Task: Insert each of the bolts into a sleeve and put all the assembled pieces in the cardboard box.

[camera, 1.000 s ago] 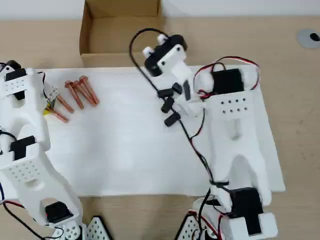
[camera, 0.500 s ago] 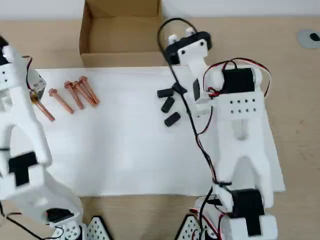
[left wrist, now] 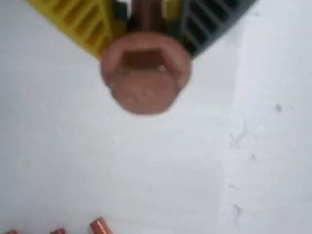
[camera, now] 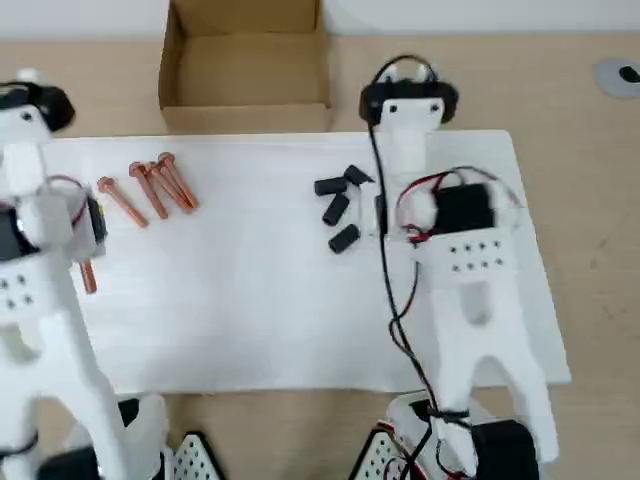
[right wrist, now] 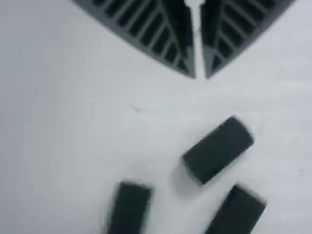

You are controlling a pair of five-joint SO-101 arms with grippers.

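Left fingers (left wrist: 73,19): pinching one copper bolt (left wrist: 146,78) over the left edge of the sheet (camera: 250,310).
Loose bolts (camera: 150,188): lying far-left on the sheet.
Cardboard box (camera: 167,60): far side, nothing inside.
Sleeves (camera: 335,208): clustered mid-sheet, all unfilled.
Right fingers (right wrist: 156,29): pressed together, empty, just right of the sleeves.
Progress: every insertion ahead.

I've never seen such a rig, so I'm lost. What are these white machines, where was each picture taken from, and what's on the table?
Two small robot arms sit side by side. One picture looks down from above; the other two come from wrist cameras. On a white sheet lie copper bolts and black sleeves, with a cardboard box behind. The left end effector grips one bolt; the right end effector is shut, empty, near the sleeves.
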